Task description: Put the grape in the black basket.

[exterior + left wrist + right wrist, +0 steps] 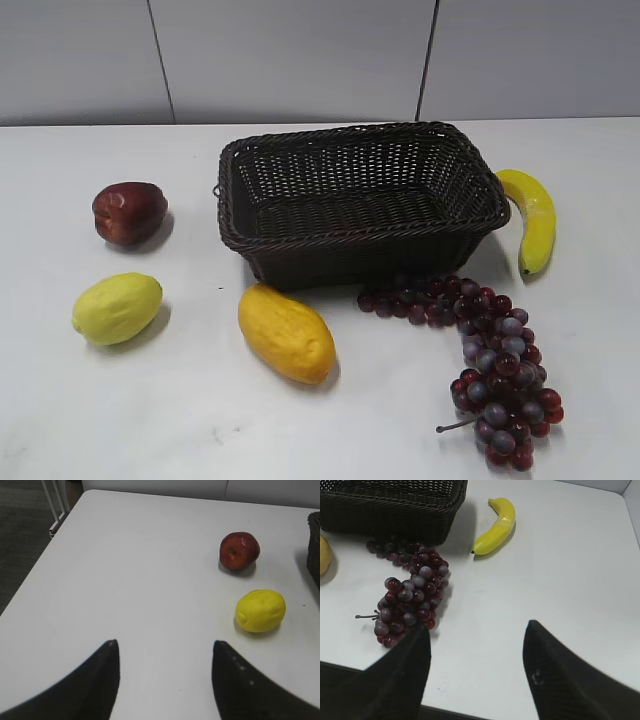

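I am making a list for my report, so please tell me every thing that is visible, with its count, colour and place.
black basket: 1, dark brown-black, back centre of table, empty.
grape: 1 bunch, dark red and purple, front right of basket.
banana: 1, yellow, right of basket.
mango-like fruit: 1, orange-yellow, front of basket.
lemon: 1, yellow, front left.
apple: 1, dark red, left.
table: 1, white.
left gripper: open, over bare table.
right gripper: open, near grape.

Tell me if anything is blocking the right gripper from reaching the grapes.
Nothing visible does. The right gripper is open above bare table, with the grape just ahead to its left. The banana lies clear, further off beside the black basket.
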`<action>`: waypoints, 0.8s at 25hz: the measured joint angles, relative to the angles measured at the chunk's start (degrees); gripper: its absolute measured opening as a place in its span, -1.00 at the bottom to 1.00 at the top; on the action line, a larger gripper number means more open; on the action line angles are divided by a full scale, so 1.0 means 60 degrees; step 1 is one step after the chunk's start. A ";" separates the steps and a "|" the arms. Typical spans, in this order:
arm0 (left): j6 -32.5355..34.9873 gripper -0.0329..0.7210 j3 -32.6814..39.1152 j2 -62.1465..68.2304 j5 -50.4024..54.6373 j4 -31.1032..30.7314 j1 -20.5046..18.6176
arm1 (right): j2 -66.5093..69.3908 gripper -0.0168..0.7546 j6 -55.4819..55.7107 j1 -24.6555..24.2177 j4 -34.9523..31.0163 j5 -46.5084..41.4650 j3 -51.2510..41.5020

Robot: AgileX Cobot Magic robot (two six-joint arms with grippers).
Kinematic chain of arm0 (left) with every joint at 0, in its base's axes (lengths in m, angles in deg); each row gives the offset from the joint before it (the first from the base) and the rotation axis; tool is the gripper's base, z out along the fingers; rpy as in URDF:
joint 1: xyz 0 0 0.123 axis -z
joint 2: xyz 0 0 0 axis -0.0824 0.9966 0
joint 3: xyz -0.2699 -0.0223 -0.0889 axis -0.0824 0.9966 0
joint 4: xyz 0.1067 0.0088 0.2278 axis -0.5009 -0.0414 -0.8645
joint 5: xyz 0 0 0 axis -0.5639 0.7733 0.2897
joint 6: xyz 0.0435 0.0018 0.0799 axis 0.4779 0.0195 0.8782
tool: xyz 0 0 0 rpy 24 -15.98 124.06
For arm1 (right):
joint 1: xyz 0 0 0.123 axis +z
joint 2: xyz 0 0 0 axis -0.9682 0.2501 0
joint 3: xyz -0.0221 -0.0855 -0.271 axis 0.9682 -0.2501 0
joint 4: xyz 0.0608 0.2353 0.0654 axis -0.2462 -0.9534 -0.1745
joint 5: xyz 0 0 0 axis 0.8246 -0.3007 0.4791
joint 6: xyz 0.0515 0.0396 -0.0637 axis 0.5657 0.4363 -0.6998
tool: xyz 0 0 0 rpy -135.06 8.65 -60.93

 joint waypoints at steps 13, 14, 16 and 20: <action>0.0000 0.55 0.0000 0.0000 0.0000 0.0000 0.0000 | 0.0523 0.21 0.0149 0.0000 -0.0062 0.0062 0.0326; 0.0000 0.55 0.0000 0.0000 0.0000 0.0000 0.0000 | 0.0758 0.21 0.0354 0.0000 -0.0089 0.0062 0.0481; 0.0000 0.55 0.0000 0.0000 0.0000 0.0000 0.0000 | 0.1536 0.21 0.0702 0.0000 -0.0108 0.0041 0.0905; 0.0000 0.55 0.0000 0.0000 0.0000 0.0000 0.0000 | 0.3434 0.21 0.1294 0.0000 -0.0187 -0.0153 0.1815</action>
